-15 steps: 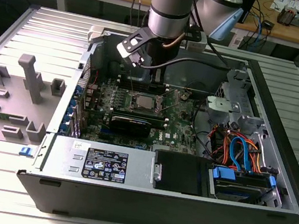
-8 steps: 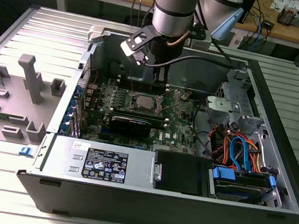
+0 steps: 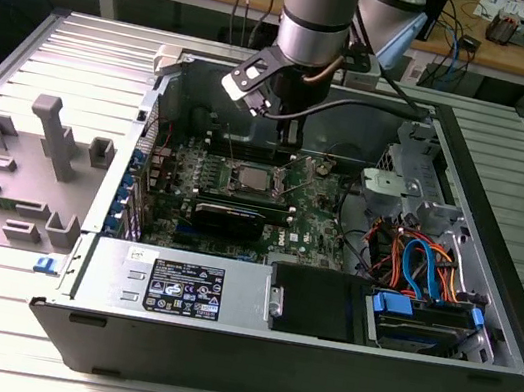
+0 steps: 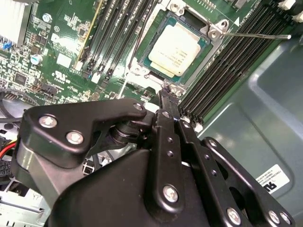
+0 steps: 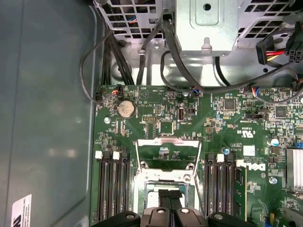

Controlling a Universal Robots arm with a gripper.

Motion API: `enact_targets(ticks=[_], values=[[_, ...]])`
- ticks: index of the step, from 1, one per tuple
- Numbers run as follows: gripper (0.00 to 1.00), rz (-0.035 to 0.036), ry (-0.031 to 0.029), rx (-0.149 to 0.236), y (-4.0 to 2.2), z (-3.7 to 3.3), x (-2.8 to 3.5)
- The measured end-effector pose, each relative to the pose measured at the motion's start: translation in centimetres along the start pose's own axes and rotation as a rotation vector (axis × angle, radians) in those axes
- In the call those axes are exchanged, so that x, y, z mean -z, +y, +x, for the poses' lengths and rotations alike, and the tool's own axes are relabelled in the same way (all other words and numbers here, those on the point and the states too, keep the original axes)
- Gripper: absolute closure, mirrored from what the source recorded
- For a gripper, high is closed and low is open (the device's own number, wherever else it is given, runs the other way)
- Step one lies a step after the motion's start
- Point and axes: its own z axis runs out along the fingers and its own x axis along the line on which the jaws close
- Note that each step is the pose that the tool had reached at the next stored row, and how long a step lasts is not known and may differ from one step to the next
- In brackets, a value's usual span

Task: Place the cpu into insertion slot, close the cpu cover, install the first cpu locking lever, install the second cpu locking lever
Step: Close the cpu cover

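Observation:
The cpu (image 4: 177, 47) lies flat in the insertion slot (image 4: 154, 64) on the green motherboard, silvery top up. In the exterior view the cpu (image 3: 251, 179) sits mid-board inside the open computer case. The cpu cover (image 5: 165, 141) stands swung open beyond the slot, and green board shows through its cut-out. A thin metal locking lever (image 4: 255, 34) sticks out sideways from a corner of the slot. My gripper (image 4: 165, 92) is shut with its black fingers pressed together, the tips at the slot's near edge. In the exterior view the gripper (image 3: 290, 143) hangs just above the slot. Nothing shows between the fingers (image 5: 163, 196).
Long black memory slots (image 5: 111, 189) flank the socket on both sides. A metal drive cage (image 5: 206, 23) with cable bundles sits beyond the board. The grey power supply (image 3: 175, 287) and blue and orange cables (image 3: 422, 270) fill the case's front. A grey fixture (image 3: 40, 157) lies outside, on the exterior view's left.

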Motion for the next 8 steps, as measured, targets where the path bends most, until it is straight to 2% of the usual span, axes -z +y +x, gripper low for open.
enact_targets(ticks=[8], values=[[0.89,0.0,-0.0001,0.0,0.09,0.0,0.0]])
